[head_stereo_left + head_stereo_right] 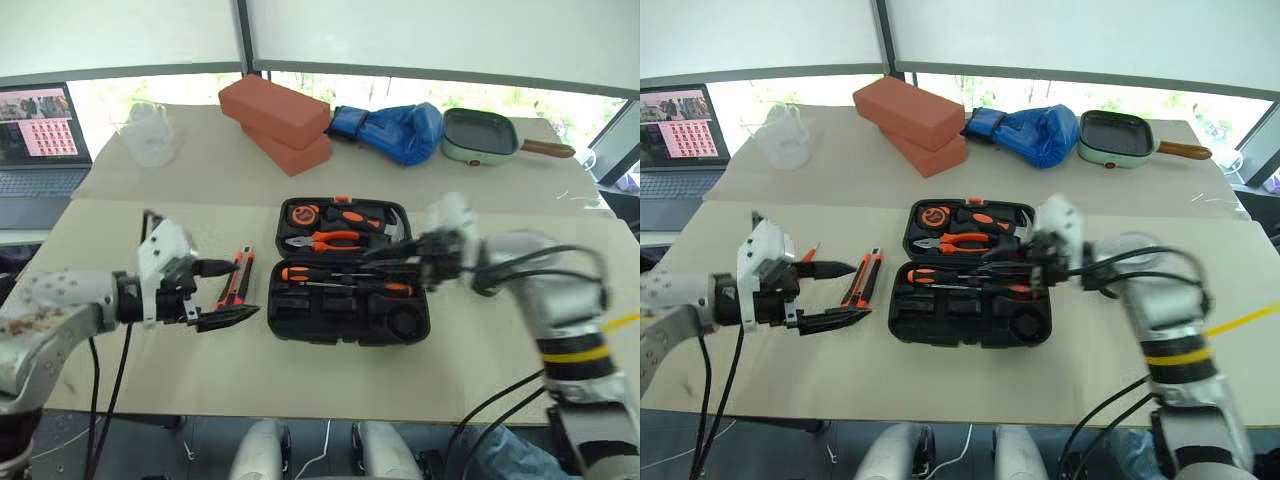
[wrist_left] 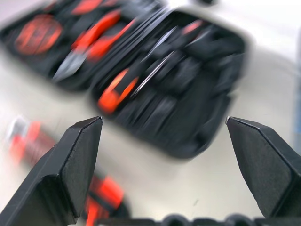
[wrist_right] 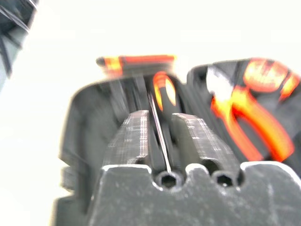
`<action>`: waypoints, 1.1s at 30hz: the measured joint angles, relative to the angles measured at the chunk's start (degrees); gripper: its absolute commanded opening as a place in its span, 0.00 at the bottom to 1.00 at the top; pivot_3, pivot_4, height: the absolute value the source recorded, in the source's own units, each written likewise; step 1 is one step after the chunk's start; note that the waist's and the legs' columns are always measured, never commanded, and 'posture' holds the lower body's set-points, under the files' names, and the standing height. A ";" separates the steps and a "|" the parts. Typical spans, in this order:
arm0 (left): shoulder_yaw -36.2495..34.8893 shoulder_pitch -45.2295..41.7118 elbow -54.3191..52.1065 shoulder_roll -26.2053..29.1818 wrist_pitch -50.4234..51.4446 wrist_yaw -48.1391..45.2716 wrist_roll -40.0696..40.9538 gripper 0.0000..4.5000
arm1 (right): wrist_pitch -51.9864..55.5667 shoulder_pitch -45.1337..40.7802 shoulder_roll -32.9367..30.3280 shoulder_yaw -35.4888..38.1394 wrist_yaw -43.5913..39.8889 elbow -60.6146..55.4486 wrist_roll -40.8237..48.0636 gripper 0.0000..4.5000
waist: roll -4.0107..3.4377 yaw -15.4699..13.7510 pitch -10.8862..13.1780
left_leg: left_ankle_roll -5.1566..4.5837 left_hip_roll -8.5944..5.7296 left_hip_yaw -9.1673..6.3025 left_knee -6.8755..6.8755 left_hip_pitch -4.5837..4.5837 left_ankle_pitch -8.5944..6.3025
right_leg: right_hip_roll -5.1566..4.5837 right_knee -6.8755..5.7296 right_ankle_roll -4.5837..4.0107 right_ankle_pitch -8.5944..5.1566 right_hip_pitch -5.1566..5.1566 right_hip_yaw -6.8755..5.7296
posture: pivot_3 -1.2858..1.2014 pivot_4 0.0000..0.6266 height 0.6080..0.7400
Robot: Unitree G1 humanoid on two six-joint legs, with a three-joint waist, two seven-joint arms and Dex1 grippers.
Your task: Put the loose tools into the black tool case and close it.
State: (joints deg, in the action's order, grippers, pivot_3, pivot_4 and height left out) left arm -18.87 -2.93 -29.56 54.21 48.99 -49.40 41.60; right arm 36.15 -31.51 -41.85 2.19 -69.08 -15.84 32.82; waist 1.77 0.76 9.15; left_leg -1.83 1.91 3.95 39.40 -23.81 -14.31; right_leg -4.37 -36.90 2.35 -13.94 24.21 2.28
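The black tool case [image 1: 300,318] lies open on the table's middle, with pliers, a hammer and an orange tape measure in its far half. Two orange-and-black screwdrivers [image 1: 345,276] lie in its near half. An orange-black utility knife [image 1: 237,277] rests on the table just left of the case. My left gripper [image 1: 224,293] is open beside the knife's near end, pointing toward the case, with nothing between its fingers. My right gripper [image 1: 378,262] hovers over the case's near half. In the right wrist view its fingers [image 3: 134,136] stand slightly apart, open, with a screwdriver's thin shaft [image 3: 160,136] seen through the gap.
Two stacked red bricks [image 1: 275,112], a blue boxing glove [image 1: 398,130] and a green pan [image 1: 480,138] sit at the back. A clear plastic jug [image 1: 150,135] stands back left, and a laptop [image 1: 40,135] is beyond the left edge.
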 measured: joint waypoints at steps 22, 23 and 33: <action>-20.49 15.64 11.83 4.88 0.38 1.70 -10.60 1.00 | 5.55 5.36 -4.26 0.81 2.42 -11.17 9.07 1.00 | 0.13 -1.26 0.01 | 0.17 0.02 0.08 -0.26 0.10 0.09 | -0.12 0.18 -0.29 0.02 0.05 -0.15 | 0.52 0.24 0.99; -18.13 12.75 12.89 6.42 2.36 1.79 -10.18 1.00 | 5.55 5.50 -4.13 0.86 3.14 -11.51 9.07 1.00 | 0.13 -1.15 0.01 | 0.17 0.01 0.09 -0.30 0.10 0.10 | -0.10 0.18 -0.28 0.03 0.07 -0.14 | 0.52 0.24 0.99; 13.53 -22.63 30.88 9.12 14.90 3.30 -13.96 1.00 | 5.51 9.71 -2.67 1.19 9.60 -17.26 9.14 1.00 | 0.22 -0.65 0.05 | 0.24 -0.15 0.08 -0.38 0.02 0.16 | 0.10 0.14 -0.26 0.01 0.12 -0.14 | 0.52 0.24 0.99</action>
State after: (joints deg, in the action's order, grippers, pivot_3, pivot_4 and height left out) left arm -5.34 -25.56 1.32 63.33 63.89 -46.10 27.64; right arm 41.66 -21.80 -44.52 3.38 -59.48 -33.10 41.96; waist 2.00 0.10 9.21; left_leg -1.59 1.76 4.03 39.02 -23.80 -14.15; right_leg -4.27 -36.77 2.09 -13.92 24.32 2.14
